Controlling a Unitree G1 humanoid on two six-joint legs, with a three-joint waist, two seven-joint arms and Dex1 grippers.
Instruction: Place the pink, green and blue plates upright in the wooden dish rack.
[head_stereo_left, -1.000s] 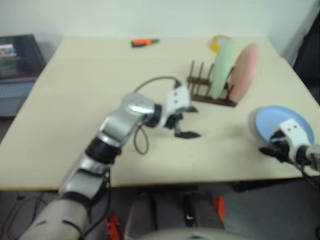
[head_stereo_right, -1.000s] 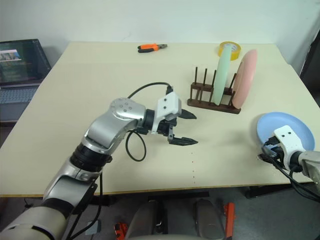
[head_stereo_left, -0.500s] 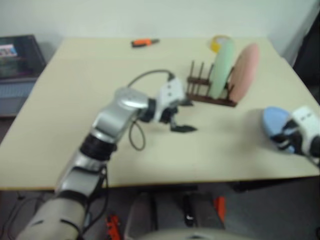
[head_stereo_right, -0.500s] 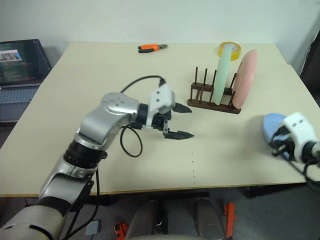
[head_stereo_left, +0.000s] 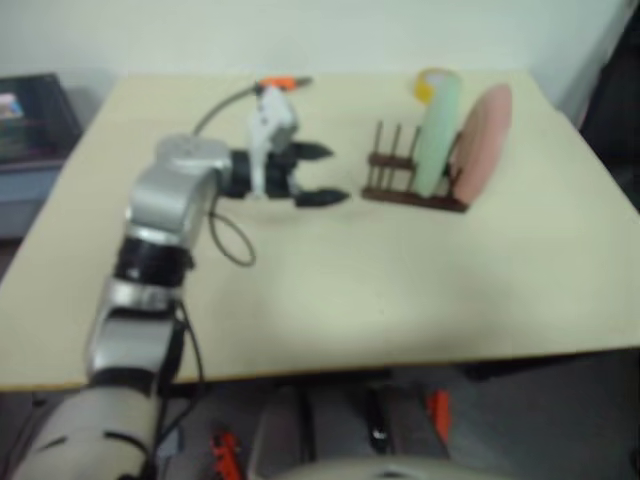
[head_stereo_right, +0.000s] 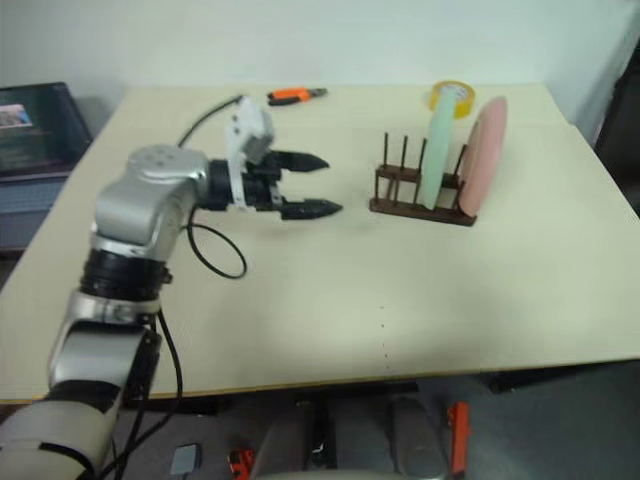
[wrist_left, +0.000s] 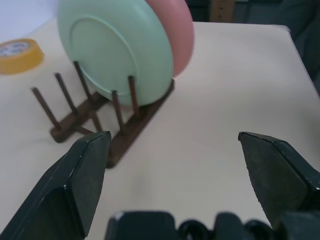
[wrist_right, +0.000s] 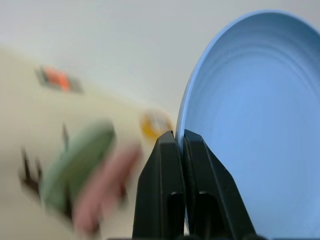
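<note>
The wooden dish rack (head_stereo_right: 415, 205) stands at the back right of the table. The green plate (head_stereo_right: 438, 150) and the pink plate (head_stereo_right: 480, 155) stand upright in it, at its right end. My left gripper (head_stereo_right: 318, 185) hovers open to the rack's left, pointing at it, with nothing between its fingers. In the left wrist view the rack (wrist_left: 125, 130) and the green plate (wrist_left: 112, 55) lie ahead of the open fingers (wrist_left: 82, 170). My right gripper (wrist_right: 179, 142) is shut on the rim of the blue plate (wrist_right: 255, 130), which it holds lifted and upright.
An orange-and-black tool (head_stereo_right: 293, 95) lies at the table's back edge and a yellow tape roll (head_stereo_right: 452, 95) sits behind the rack. An open laptop (head_stereo_right: 35, 125) stands beyond the table's left side. The table's front edge (head_stereo_right: 350, 375) is near.
My right gripper closed on the blue plate and lifted it off the table, out of the head views. My left arm swung up and to the left, gripper still open.
</note>
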